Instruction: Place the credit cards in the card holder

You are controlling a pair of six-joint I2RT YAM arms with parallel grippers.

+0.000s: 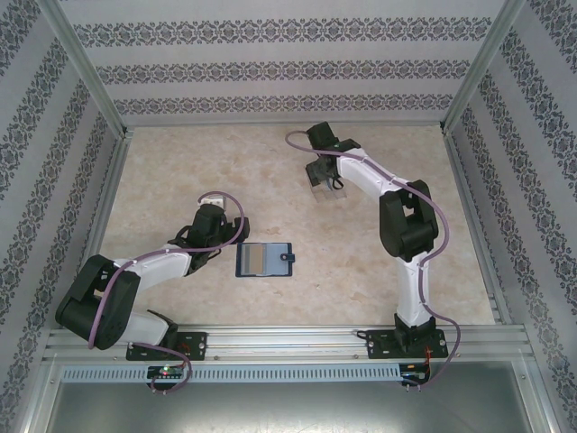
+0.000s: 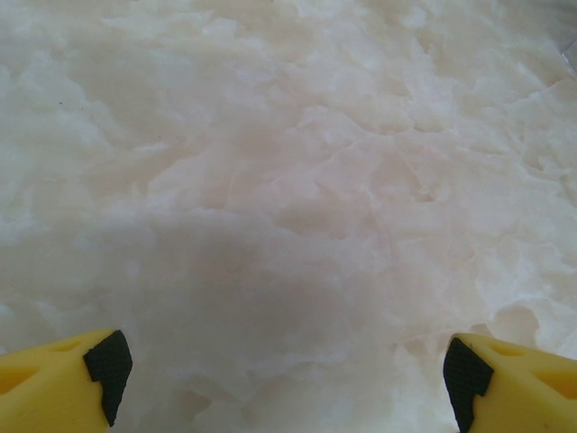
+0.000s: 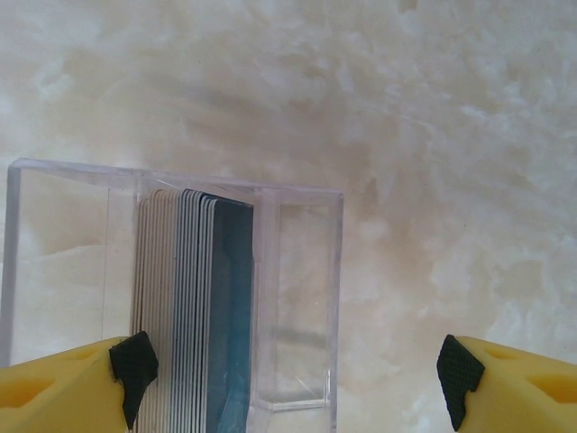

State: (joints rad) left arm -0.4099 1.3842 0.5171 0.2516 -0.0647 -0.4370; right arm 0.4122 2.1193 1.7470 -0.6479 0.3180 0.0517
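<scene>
Reaching over a transparent case (image 3: 306, 271) of credit cards (image 3: 212, 316), the right end effector (image 3: 297, 379) is held wide open.
The credit cards are stood on edge in the case, faces turned toward the fingers. The card holder (image 1: 265, 260) is laid unfolded on the bench (image 1: 180, 162), well apart from them, near the left end effector (image 2: 287, 374), likewise spread open. The right arm is judged the nearer to the cards.
</scene>
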